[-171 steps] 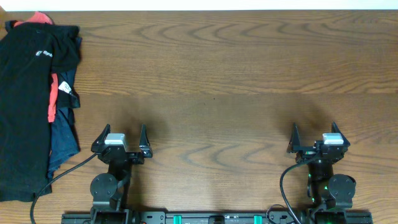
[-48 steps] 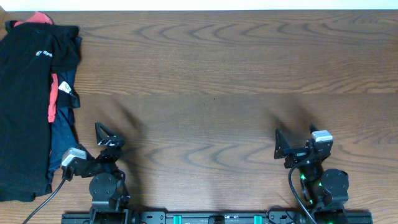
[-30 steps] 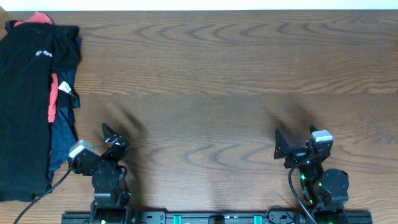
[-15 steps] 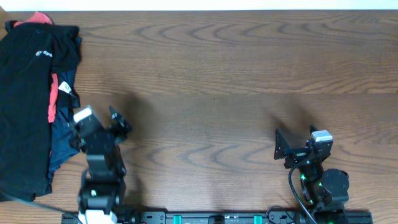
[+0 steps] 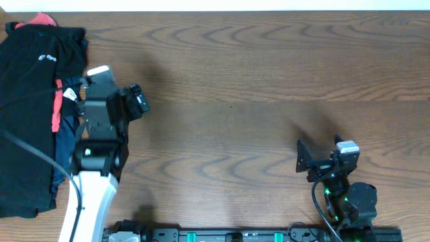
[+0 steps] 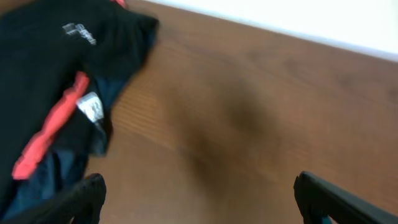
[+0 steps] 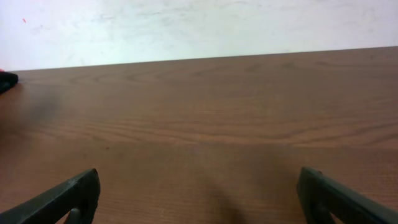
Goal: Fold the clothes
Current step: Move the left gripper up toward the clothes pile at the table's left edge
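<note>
At the lower right of the overhead view, the right end effector hovers over the bench, its jaws spread wide and empty. Farther up on the left, the left end effector hangs equally wide and empty above the right edge of the clothes. They form 1 pile in the upper left, with a black shirt on top and a navy garment showing beneath.

The clothes heap occupies the table's left end.
</note>
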Controlling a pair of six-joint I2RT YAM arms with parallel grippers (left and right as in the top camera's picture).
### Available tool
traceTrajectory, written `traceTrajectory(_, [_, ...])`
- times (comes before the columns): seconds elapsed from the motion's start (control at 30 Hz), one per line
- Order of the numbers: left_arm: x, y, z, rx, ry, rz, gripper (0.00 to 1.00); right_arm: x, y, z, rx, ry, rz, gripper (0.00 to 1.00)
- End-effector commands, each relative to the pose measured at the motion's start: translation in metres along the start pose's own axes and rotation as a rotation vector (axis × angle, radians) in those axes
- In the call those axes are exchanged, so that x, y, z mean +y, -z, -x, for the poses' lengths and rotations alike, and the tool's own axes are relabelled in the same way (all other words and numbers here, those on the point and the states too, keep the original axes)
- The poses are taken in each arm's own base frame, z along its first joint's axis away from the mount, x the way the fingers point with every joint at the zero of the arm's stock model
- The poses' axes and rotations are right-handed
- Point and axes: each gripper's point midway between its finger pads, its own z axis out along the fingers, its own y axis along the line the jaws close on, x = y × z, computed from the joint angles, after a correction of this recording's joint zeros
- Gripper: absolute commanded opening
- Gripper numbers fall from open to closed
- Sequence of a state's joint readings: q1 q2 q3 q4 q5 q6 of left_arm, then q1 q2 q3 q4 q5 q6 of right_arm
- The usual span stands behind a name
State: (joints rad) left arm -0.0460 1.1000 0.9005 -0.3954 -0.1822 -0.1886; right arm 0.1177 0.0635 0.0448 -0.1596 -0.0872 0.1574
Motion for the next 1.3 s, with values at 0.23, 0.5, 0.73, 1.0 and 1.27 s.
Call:
traceTrajectory(0.23, [-0.046,0.006,-0.010,0.115,-0.020,-0.255,0.98,0.007,0.001,-0.001,0.014,-0.016,0.031,0.99])
traceTrajectory(0.5, [-0.046,0.004,0.010,0.029,-0.015,-0.249,0.89,0.007,0.001,-0.001,0.014,-0.016,0.031,0.99])
traceTrajectory(0.73, [-0.043,-0.008,0.003,0.063,0.015,-0.218,0.90,0.007,0.001,-0.001,0.014,-0.016,0.031,0.99])
traceTrajectory(1.0, [-0.044,-0.008,0.004,0.062,0.014,-0.217,0.94,0.007,0.001,-0.001,0.014,-0.016,0.031,0.99])
traceTrajectory(1.27, [-0.043,-0.009,0.006,0.052,0.011,-0.211,0.94,0.007,0.001,-0.001,0.014,-0.016,0.031,0.99])
